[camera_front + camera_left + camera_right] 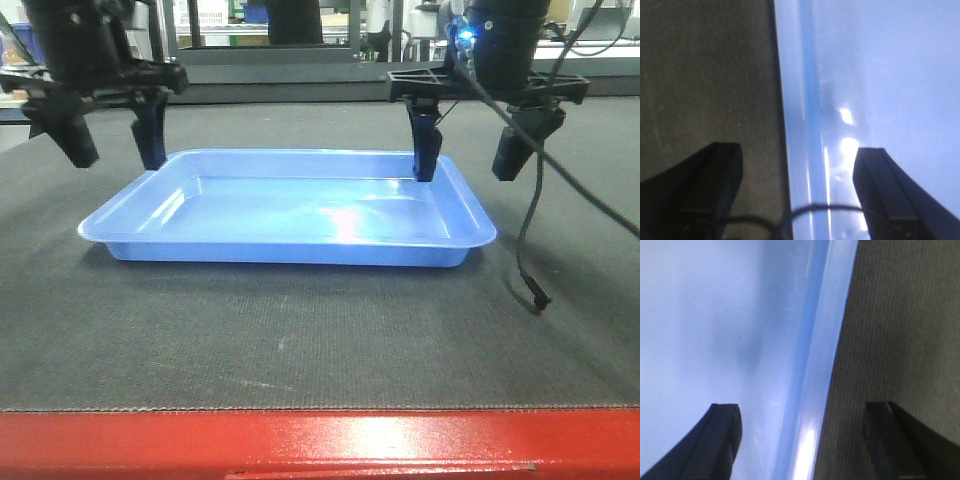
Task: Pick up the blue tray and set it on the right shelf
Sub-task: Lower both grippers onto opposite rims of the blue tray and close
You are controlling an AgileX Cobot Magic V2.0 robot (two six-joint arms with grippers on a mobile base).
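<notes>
Item 1, table (320, 440): one, red front edge, covered by a dark mat (300, 340).

Item 2, blue tray (290, 205): one, lying flat and empty at the middle of the table, set back from the front edge. Its long axis runs left to right, so one short end faces each arm.

Item 3, left gripper (116, 158): one, spread apart and holding nothing. It straddles the tray's left rim. In the wrist view the outer finger (705, 185) is over the mat and the inner one over the tray floor.

Item 4, right gripper (466, 170): one, likewise spread and empty, straddling the right rim. Its inner finger (715, 440) is inside the tray and the other is over the mat.

Neither arm is nearer, since each is at its own end. I judge that the next step is for both to close on the rims together. I cannot see whether any fingertip touches the tray.

Item 5, loose cable (530, 260): one, hanging from the right arm down to the mat.

I cannot pick out the shelf with certainty.
</notes>
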